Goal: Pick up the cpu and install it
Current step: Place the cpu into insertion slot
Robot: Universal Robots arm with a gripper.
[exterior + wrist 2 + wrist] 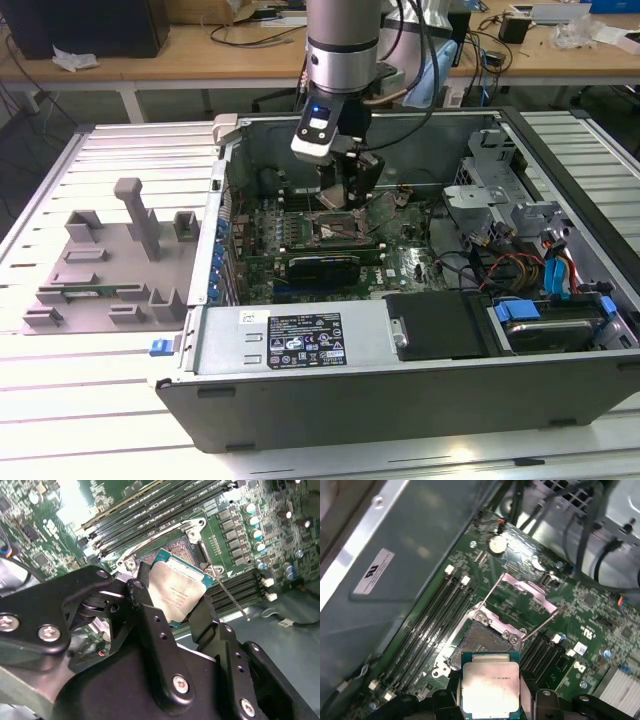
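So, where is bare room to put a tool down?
The slatted table is bare at the exterior view's right, beside the computer case, and around the grey fixture. Crowded: inside the case, around the gripper and cpu.

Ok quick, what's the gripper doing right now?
Gripper: shut on the cpu, holding it close to the open socket, not seated.

silver cylindrical wrist [343, 45], black cables [436, 55], white module [314, 128] with blue light above the fingers [150, 625], matte black gripper [175, 596] links, silver screw heads [181, 684]
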